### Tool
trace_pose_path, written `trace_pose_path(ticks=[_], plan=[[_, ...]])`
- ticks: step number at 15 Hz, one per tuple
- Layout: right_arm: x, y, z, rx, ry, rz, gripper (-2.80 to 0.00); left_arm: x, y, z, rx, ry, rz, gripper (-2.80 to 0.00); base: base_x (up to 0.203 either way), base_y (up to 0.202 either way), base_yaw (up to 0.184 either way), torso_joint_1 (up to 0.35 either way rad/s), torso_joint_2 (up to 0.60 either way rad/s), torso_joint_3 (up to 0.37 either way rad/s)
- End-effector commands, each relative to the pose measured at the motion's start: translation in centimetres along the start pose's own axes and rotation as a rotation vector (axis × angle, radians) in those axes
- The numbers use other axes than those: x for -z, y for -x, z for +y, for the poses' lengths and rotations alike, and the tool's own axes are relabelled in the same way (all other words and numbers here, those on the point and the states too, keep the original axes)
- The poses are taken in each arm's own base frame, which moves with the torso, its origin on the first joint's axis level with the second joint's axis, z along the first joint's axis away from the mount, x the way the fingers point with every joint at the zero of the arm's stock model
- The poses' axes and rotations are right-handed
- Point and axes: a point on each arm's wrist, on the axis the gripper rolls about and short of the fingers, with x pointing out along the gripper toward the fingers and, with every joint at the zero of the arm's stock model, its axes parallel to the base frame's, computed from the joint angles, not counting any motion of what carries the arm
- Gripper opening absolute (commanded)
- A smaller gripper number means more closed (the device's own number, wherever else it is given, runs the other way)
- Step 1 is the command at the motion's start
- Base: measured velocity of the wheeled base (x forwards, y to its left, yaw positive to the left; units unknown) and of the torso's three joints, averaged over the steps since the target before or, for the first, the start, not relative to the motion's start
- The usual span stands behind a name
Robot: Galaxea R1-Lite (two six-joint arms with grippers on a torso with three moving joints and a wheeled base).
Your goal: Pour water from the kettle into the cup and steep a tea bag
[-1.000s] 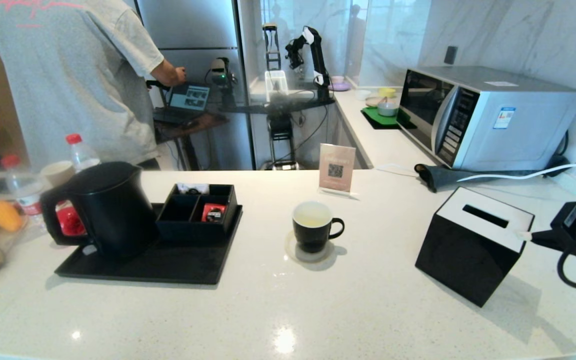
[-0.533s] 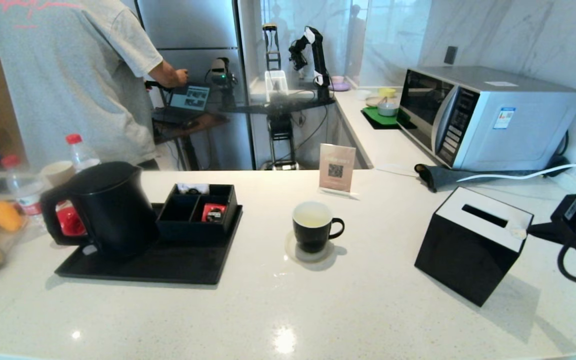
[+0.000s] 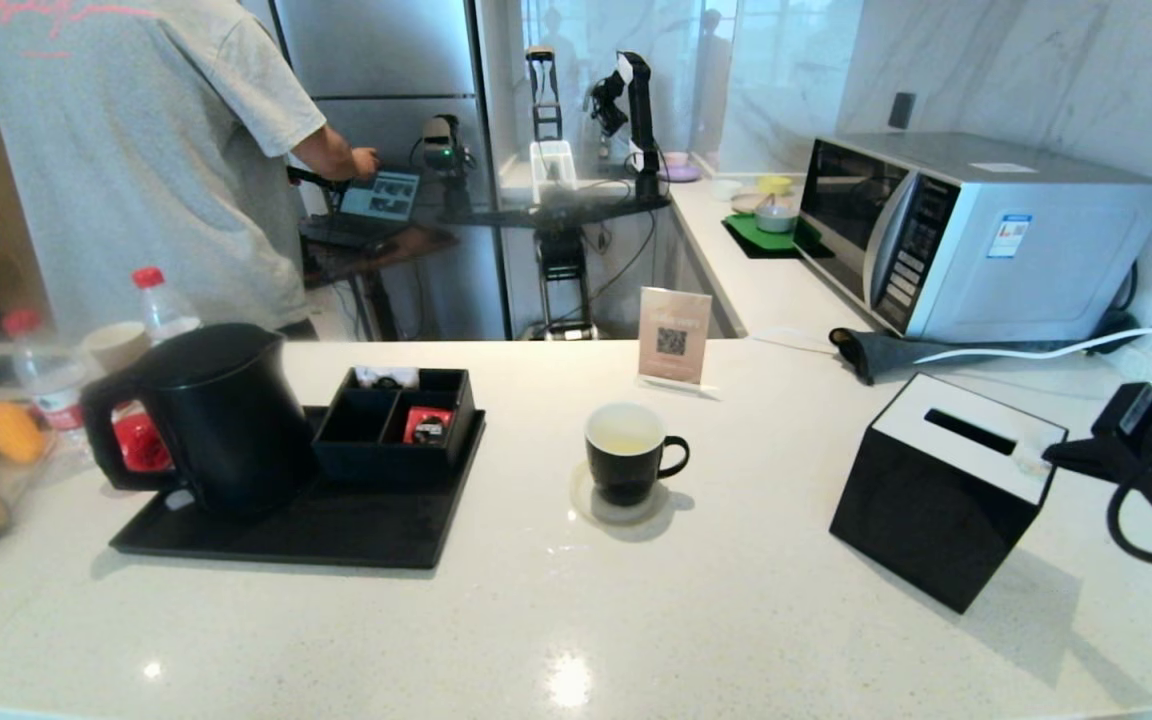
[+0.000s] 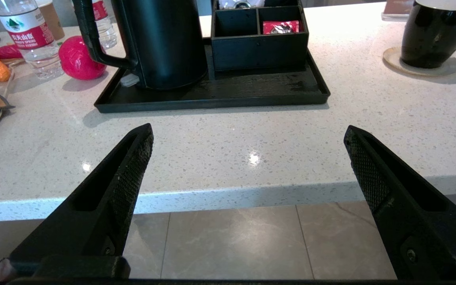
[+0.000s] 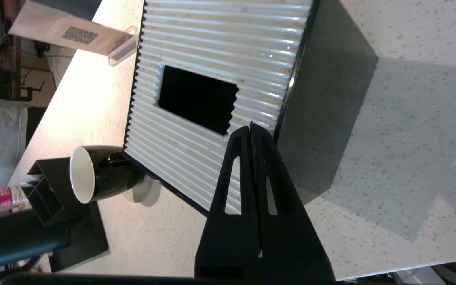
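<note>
1. Right gripper (image 5: 251,128): fingers pressed flat together over the near edge of the black tissue box (image 3: 941,485), well right of the cup. We see a small pale scrap at its tip in the head view and judge it the tea bag tag, though we cannot confirm this.
2. Left gripper (image 4: 247,158): fingers spread wide, nothing between them, parked off the counter's front edge.
3. Cup (image 3: 626,452): on a coaster (image 3: 591,505) mid-counter, pale yellowish water (image 3: 624,435) inside.
4. Kettle (image 3: 211,420): upright on the black tray (image 3: 356,530), handle outward.
5. Tea bag: not plainly visible.
6. Handling advice: we would carry the right gripper level toward the cup, clear the box's corner first, then centre over the rim before lowering.
</note>
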Motion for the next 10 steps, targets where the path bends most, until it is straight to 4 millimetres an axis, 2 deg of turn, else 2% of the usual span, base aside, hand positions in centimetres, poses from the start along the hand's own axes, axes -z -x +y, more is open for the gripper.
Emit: trace_pose_path(ticks=[1,10], plan=[[0.2,-0.3,0.2,-0.005,0.004,0.014,-2.80,0.0,0.0,0.0,-0.001,-0.002,0.000,0.00,0.000,0.000,0.000,0.000,0.00,0.000],[0.5,-1.3,0.4,-0.003,-0.015,0.041,-2.80,0.0,0.0,0.0,0.000,0.000,0.000,0.00,0.000,0.000,0.000,0.000,0.00,0.000]])
